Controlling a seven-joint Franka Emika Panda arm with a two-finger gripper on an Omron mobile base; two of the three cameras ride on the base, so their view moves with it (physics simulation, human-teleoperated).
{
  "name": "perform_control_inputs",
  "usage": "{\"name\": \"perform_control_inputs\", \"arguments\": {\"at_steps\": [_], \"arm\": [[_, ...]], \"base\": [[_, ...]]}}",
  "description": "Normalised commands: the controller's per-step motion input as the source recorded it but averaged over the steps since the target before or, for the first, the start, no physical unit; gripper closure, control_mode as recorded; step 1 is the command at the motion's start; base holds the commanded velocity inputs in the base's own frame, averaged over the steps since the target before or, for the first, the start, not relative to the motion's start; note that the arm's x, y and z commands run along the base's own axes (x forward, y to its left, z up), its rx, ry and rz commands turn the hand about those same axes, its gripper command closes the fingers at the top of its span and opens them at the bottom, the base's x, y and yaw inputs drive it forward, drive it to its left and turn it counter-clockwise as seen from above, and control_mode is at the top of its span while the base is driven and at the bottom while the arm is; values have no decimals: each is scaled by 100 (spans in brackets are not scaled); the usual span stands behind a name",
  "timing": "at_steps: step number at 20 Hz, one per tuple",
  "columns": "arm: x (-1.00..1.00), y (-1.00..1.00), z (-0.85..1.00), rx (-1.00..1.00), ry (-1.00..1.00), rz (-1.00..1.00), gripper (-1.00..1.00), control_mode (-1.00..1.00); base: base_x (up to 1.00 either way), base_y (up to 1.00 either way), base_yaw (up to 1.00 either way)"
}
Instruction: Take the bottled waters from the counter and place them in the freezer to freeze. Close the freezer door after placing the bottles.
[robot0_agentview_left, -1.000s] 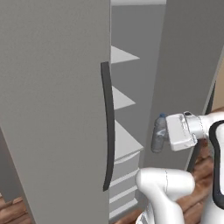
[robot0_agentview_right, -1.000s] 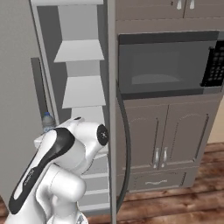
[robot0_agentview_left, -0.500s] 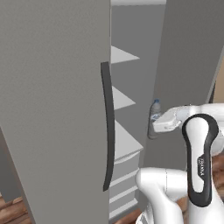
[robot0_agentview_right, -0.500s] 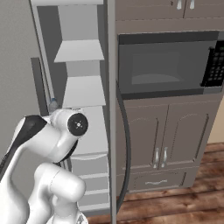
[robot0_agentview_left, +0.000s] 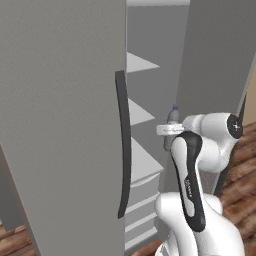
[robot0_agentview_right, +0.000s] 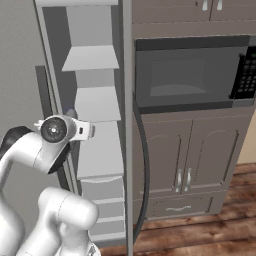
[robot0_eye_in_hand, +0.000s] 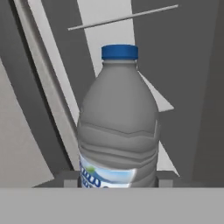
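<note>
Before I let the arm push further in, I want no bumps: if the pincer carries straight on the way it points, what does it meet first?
Probably the freezer's back wall above a pale shelf; the pincer is shut on the bottle, which leads. Depth is unclear.

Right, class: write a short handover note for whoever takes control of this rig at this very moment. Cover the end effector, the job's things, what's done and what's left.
End effector: shut on the grey see-through plastic water bottle with the blue cap, held upright.
Bottle: in the air at the open tall grey freezer, level with its pale middle shelves, not yet set down.
Freezer door, plain grey with a long dark bar handle: open.
Done: this bottle carried to the freezer.
Left: place it on a shelf, release, withdraw. The whitish bottle's whereabouts cannot be told from here. Then close the door.
</note>
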Motion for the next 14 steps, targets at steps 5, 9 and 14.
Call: {"name": "perform_control_inputs", "arguments": {"at_steps": [5,9,14], "arm": [[34,12,-15,0,-2,-13,100,-100],[24,0,-9,-6,-23,0,100,-100],[32,-4,-12,-13,-20,1,100,-100]], "base": [[0,0,0],[0,0,0],[0,0,0]]}}
